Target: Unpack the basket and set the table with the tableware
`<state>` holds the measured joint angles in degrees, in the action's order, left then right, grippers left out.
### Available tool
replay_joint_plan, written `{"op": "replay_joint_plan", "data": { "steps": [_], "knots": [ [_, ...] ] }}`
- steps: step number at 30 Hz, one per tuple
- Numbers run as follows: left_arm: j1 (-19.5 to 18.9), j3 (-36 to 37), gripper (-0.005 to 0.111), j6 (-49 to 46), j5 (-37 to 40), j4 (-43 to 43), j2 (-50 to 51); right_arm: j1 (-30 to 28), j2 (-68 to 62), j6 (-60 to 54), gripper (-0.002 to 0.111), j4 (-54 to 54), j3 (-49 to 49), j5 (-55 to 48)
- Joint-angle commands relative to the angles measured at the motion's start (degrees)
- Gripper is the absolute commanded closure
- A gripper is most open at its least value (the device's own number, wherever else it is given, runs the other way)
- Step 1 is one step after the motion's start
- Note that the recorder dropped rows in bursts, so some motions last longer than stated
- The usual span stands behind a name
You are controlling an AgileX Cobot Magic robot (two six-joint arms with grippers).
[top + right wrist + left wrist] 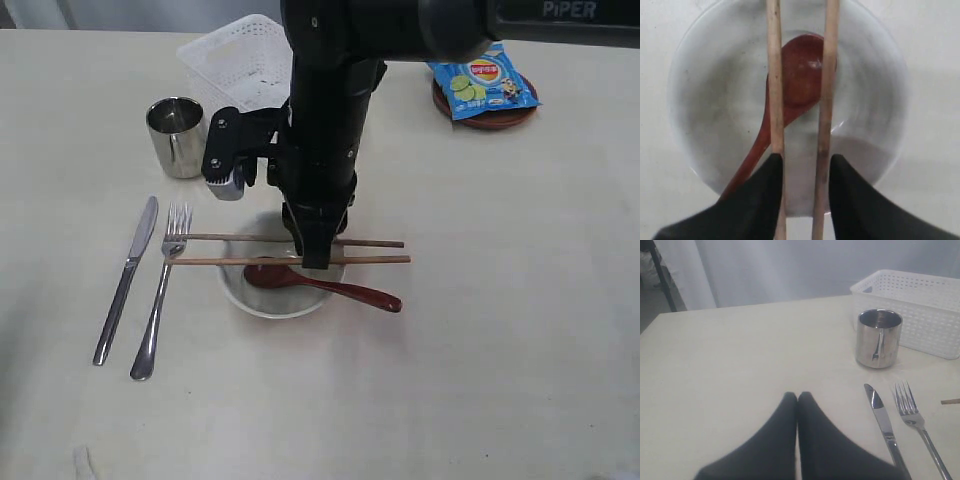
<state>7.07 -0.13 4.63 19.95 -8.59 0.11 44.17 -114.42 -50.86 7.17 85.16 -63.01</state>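
chopsticks (774, 75) lie side by side across the bowl (885, 100) rim, straight below the right gripper (806, 159), their length running side to side over the table (500, 400) between its parted fingers (860, 200), which do not pinch them. that arm (325, 150) stands upright, wrist pointing down; the left gripper (797, 405), closed and empty, sits farther off near the knife (882, 420), with the basket (920, 310) beyond.

Steel cup (879, 338) just beside basket (922, 315)
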Motion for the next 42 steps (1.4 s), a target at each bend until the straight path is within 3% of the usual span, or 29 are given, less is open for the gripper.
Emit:
{"op": "replay_joint_plan", "data": {
  "steps": [1, 19, 28, 38, 42],
  "knots": [
    [0.3, 0.1, 0.107, 0.1, 0.0, -0.2, -0.1, 0.0, 0.1, 0.3, 0.077, 0.4, -0.1, 0.7],
    [0.3, 0.1, 0.107, 0.1, 0.0, 0.2, -0.1, -0.1, 0.4, 1.4, 0.077, 0.3, 1.4, 1.7],
    [0.3, 0.1, 0.107, 0.1, 0.0, 0.2, -0.1, -0.7, 1.1, 9.8, 0.077, -12.4, 1.4, 5.6],
    [0.3, 0.1, 0.107, 0.1, 0.0, 0.2, -0.1, -9.6, 1.7, 9.5, 0.077, -12.2, 1.4, 5.7],
    [0.3, 0.1, 0.107, 0.1, 0.0, 0.1, -0.1, -15.7, 1.5, 1.6, 0.077, -5.5, 1.4, 6.2]
  ]
}}
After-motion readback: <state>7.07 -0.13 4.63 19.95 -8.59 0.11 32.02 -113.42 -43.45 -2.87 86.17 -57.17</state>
